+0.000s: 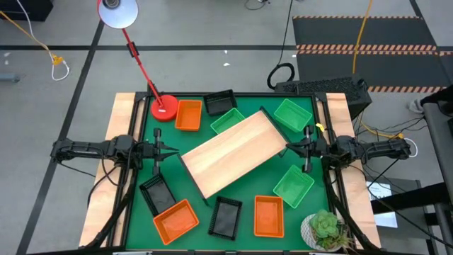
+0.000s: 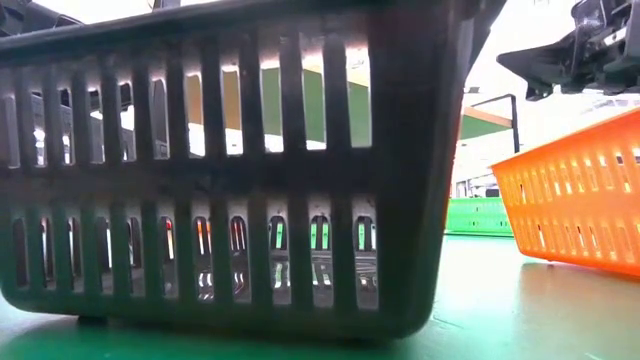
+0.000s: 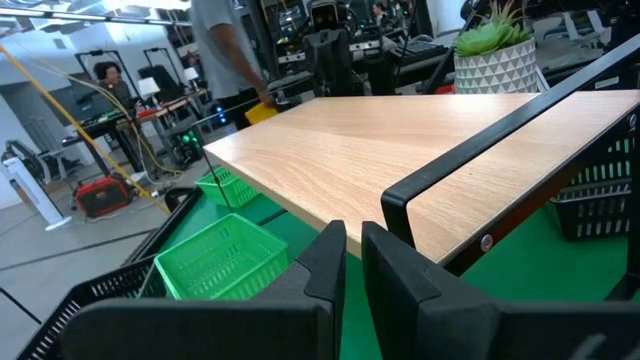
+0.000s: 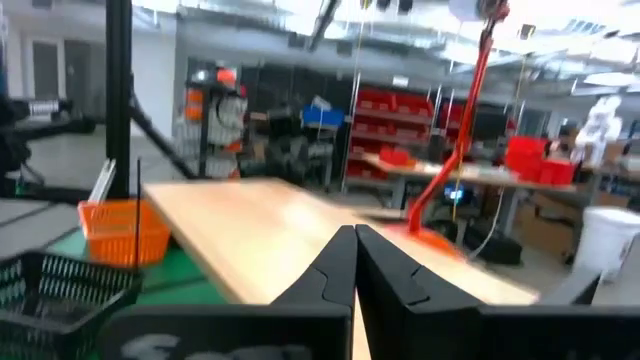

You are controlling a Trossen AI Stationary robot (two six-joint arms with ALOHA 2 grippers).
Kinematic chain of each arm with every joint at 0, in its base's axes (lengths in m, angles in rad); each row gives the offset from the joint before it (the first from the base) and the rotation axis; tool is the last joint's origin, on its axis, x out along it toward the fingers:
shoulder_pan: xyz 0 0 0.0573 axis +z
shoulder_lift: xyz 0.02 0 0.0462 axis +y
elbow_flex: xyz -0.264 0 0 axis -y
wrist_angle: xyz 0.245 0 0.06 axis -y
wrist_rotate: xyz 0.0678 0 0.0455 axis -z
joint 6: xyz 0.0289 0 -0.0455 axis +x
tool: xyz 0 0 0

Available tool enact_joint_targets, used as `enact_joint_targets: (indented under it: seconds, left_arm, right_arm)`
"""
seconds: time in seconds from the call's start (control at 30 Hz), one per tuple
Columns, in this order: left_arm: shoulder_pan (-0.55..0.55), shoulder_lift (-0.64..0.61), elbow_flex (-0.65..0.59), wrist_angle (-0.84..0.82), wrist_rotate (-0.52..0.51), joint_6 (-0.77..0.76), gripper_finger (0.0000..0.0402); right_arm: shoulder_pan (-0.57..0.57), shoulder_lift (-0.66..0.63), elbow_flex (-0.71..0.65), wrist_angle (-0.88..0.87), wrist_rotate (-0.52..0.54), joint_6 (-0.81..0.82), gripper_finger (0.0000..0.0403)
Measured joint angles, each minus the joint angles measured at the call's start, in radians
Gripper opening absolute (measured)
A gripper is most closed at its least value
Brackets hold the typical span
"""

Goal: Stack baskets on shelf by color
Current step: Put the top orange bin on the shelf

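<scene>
The shelf (image 1: 233, 152), a light wooden board on a thin black frame (image 3: 500, 140), stands slantwise in the middle of the green mat. Several baskets lie on the mat around it: orange (image 1: 187, 115), black (image 1: 219, 101) and two green ones (image 1: 226, 120) (image 1: 292, 113) on the far side, and black (image 1: 156, 193), orange (image 1: 175, 219), black (image 1: 226, 216), orange (image 1: 268, 214) and green (image 1: 293, 185) on the near side. My left gripper (image 1: 172, 150) hangs shut at the shelf's left end. My right gripper (image 1: 291, 146) is shut at its right end. Neither holds anything.
A red desk lamp's base (image 1: 163, 108) stands at the far left of the mat, its white head (image 1: 118, 12) beyond the table. A white pot with a green plant (image 1: 323, 230) sits in the near right corner. Pale wooden strips (image 1: 120, 120) edge the table.
</scene>
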Motion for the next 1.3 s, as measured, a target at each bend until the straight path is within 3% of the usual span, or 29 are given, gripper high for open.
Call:
enact_joint_targets:
  seconds: [0.3,0.63,0.83,1.3]
  left_arm:
    - [0.0,0.0,0.0,0.002,0.0,0.004,0.004]
    - [0.0,0.0,-0.001,0.004,0.0,0.003,0.004]
    - [0.0,0.0,-0.001,0.005,0.0,0.003,0.004]
    - [0.0,0.0,-0.001,0.057,0.0,-0.032,0.004]
  right_arm:
    - [0.0,0.123,0.186,-0.081,-0.004,0.096,0.0]
    - [0.001,0.366,0.646,-0.415,-0.008,0.099,0.0]
    - [0.001,0.509,0.898,-0.618,-0.087,0.12,0.0]
    - [0.001,0.804,1.359,-0.941,-0.087,0.203,0.0]
